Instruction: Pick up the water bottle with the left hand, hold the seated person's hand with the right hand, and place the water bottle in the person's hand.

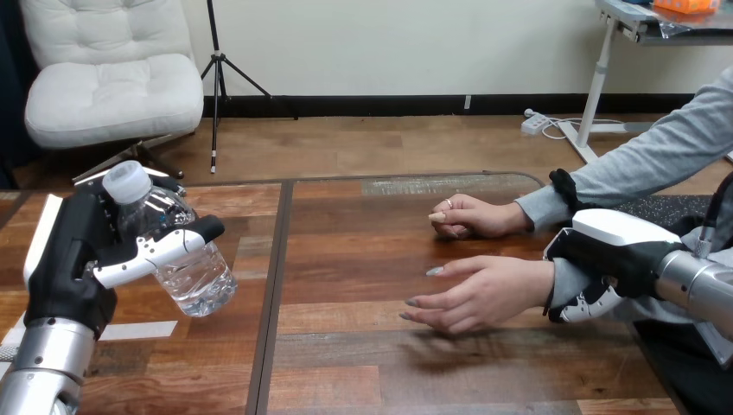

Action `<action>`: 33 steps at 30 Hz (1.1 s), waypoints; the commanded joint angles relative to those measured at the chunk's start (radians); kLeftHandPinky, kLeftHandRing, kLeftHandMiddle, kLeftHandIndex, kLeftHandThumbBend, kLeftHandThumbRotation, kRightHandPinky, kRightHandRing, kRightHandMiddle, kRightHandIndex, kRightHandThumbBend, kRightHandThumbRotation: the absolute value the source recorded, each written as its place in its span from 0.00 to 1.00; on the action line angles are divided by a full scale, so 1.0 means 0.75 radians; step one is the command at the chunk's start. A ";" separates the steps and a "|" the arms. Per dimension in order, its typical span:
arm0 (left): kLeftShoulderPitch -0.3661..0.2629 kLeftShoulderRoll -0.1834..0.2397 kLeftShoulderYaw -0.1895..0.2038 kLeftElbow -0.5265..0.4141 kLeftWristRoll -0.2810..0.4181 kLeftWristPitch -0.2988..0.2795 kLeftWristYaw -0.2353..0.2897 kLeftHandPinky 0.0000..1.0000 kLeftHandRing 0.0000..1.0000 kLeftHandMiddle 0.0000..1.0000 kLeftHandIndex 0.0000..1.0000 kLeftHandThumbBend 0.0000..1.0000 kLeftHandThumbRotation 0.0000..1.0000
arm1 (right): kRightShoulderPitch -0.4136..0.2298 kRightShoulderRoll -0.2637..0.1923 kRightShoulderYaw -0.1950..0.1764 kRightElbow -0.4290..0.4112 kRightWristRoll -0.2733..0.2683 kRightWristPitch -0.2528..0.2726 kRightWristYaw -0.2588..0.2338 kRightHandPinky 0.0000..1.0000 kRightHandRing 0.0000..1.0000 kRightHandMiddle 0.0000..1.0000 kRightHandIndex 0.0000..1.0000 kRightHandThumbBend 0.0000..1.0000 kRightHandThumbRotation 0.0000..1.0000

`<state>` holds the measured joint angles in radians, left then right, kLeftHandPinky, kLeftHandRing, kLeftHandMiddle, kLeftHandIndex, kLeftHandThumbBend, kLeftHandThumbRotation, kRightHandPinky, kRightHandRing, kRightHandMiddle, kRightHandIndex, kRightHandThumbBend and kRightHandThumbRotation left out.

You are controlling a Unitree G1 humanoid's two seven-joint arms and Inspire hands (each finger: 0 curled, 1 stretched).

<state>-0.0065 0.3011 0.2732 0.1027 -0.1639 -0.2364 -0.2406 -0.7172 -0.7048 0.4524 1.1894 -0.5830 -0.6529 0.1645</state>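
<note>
The left hand [73, 259] is gripping the water bottle [190, 268], with its fingers and thumb curled round the clear body. It is holding the bottle tilted, the white cap [128, 181] pointing up. Well to the right of the bottle, the person's open hand [480, 294] is hovering with its fingertips pointing toward the bottle. A wide stretch of bare bench [363, 259] is lying between them. Farther right, the right hand [605, 259] is wrapping its fingers round the person's wrist [564, 281]. The person's other hand [471, 216] is resting curled on the bench, farther back. A dark seam [277, 285] is running just right of the bottle.
</note>
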 commanded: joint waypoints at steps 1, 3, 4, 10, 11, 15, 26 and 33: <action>-0.066 0.013 0.004 -0.099 -0.019 -0.015 0.004 0.29 0.35 0.39 0.39 0.74 0.00 | -0.036 0.012 -0.071 -0.035 0.063 -0.036 -0.026 0.24 0.28 0.35 0.40 0.49 0.00; -0.068 0.012 0.000 -0.097 -0.019 -0.018 0.001 0.29 0.35 0.39 0.39 0.74 0.00 | -0.036 0.012 -0.074 -0.035 0.066 -0.038 -0.026 0.23 0.28 0.35 0.40 0.49 0.00; -0.070 0.011 -0.002 -0.095 -0.019 -0.020 -0.001 0.29 0.35 0.39 0.39 0.74 0.00 | -0.036 0.012 -0.076 -0.036 0.067 -0.039 -0.026 0.23 0.28 0.35 0.39 0.49 0.00; -0.072 0.006 -0.031 -0.116 0.003 0.003 0.001 0.29 0.34 0.39 0.39 0.74 0.00 | -0.037 0.011 -0.085 -0.047 0.076 -0.022 -0.016 0.24 0.28 0.35 0.40 0.50 0.00; -0.071 0.001 -0.039 -0.128 0.005 0.019 0.003 0.29 0.34 0.39 0.39 0.74 0.00 | -0.037 0.012 -0.089 -0.047 0.080 -0.024 -0.014 0.24 0.29 0.35 0.40 0.50 0.00; -0.074 -0.012 -0.061 -0.156 0.008 0.058 0.007 0.29 0.34 0.39 0.39 0.74 0.00 | -0.036 0.012 -0.100 -0.052 0.087 -0.026 -0.010 0.24 0.29 0.36 0.41 0.50 0.00; -0.099 -0.034 -0.128 -0.199 0.024 0.111 0.004 0.29 0.34 0.38 0.39 0.73 0.00 | -0.035 0.010 -0.115 -0.084 0.101 -0.017 0.004 0.26 0.30 0.37 0.42 0.50 0.00; -0.116 -0.037 -0.158 -0.207 0.033 0.127 0.007 0.29 0.34 0.37 0.39 0.73 0.00 | -0.034 0.011 -0.129 -0.099 0.114 -0.030 0.007 0.26 0.30 0.37 0.42 0.50 0.00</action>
<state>-0.0093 0.2787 0.1711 0.0150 -0.1410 -0.1459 -0.2403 -0.7068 -0.7051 0.4074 1.1760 -0.5476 -0.6537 0.1779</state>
